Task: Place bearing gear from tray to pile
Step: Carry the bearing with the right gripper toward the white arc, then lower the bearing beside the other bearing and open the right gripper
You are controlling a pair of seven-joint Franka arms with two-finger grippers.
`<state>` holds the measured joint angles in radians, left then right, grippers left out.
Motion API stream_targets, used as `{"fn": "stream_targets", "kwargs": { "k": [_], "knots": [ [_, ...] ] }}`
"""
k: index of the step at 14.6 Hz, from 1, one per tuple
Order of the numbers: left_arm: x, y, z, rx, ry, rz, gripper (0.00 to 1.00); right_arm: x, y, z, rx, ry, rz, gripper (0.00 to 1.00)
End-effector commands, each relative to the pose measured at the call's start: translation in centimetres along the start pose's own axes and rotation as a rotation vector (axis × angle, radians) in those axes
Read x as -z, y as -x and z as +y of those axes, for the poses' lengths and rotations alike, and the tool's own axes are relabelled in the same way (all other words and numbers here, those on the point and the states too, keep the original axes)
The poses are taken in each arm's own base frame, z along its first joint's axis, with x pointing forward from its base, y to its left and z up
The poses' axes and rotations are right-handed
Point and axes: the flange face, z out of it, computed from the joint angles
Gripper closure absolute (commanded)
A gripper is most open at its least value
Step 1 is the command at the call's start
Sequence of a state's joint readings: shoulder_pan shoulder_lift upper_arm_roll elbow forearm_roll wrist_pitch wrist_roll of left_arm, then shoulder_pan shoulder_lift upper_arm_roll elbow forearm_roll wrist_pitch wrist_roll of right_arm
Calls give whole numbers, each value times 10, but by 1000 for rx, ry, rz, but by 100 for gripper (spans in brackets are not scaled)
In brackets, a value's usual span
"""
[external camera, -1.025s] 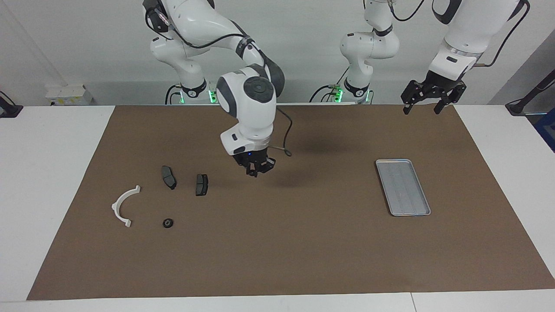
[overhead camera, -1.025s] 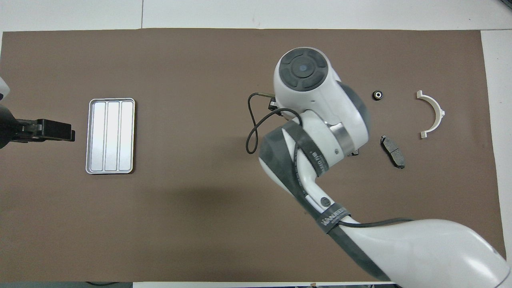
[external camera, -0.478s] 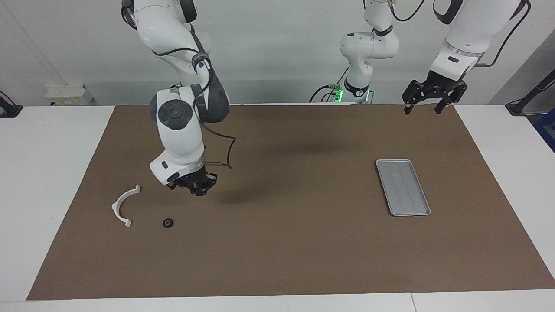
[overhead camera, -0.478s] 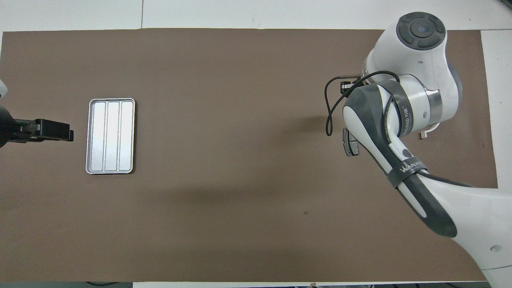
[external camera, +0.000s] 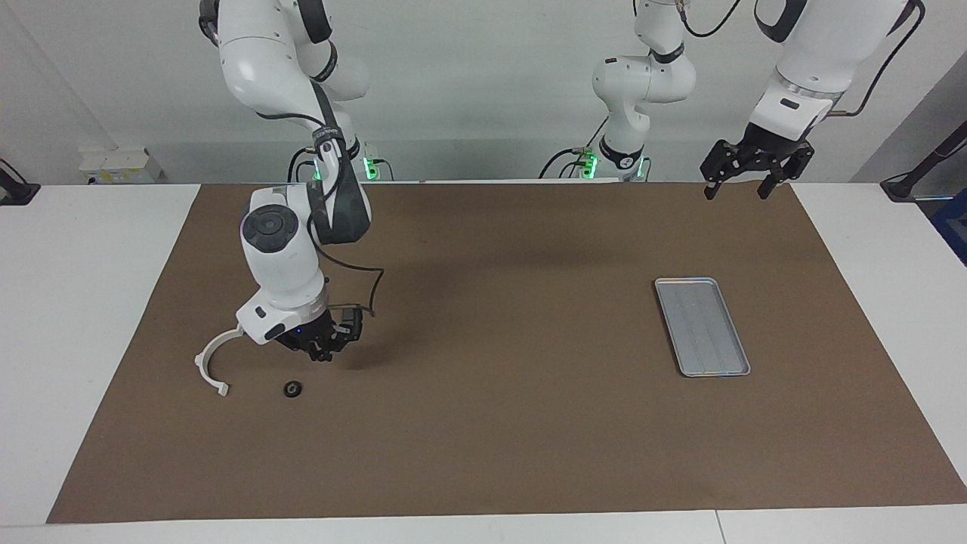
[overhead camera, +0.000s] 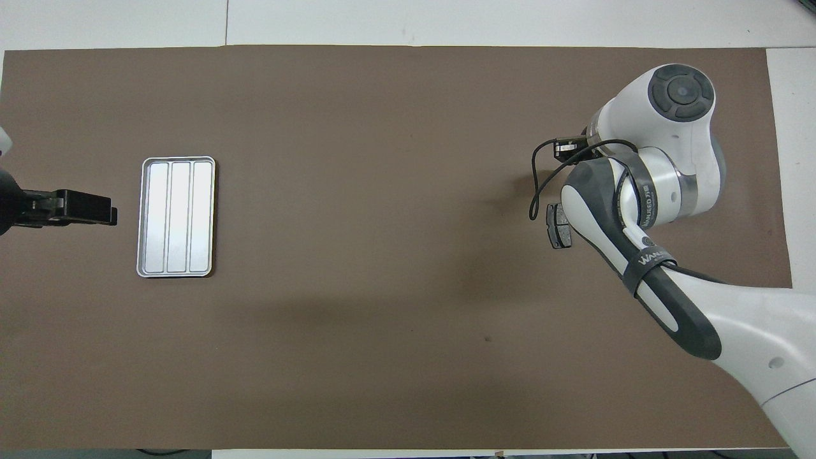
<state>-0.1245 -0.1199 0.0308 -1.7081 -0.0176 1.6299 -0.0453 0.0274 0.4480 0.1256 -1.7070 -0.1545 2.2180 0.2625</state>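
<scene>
Change: right gripper [external camera: 323, 349] has swung from mid-frame of the facing view to the lower left, low over the pile; left arm and all parts on the mat are unmoved.
Bracket: white semicircular bracket [external camera: 214, 357] lies at lower left of the facing view, partly covered by the right arm's wrist.
Small round part: a black ring-shaped piece [external camera: 292, 389], probably a bearing gear, already rests on the brown mat [external camera: 483, 423], just below the bracket's level in the frame.
Right gripper: fingertips slightly apart; something dark may be pinched between them, but I cannot tell what, or whether anything is held at all.
Brake pad: one dark pad [overhead camera: 559, 225] peeks out beside the right arm in the overhead view; the other is hidden under the arm.
Tray: silver ribbed tray [external camera: 702, 326] sits at centre right of the facing view with nothing in it.
Left gripper: spread wide [external camera: 748, 169], holding nothing, waiting high at upper right of the facing view.
Progress: judged nearly done; tray is bare, carry has reached the pile. Left to do: lower, release whatever is carried, withdraw.
</scene>
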Motion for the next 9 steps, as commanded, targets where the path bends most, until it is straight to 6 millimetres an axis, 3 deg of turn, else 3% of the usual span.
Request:
{"fn": "stream_targets", "kwargs": {
  "k": [1, 3, 9],
  "knots": [
    [1, 9, -2, 7, -2, 11, 0, -27, -3, 1, 16, -35, 17, 100],
    [1, 9, -2, 7, -2, 11, 0, -45, -6, 0, 19, -47, 37, 100],
    [1, 9, -2, 7, -2, 12, 0, -59, -7, 8, 8, -55, 52, 100]
  ]
}}
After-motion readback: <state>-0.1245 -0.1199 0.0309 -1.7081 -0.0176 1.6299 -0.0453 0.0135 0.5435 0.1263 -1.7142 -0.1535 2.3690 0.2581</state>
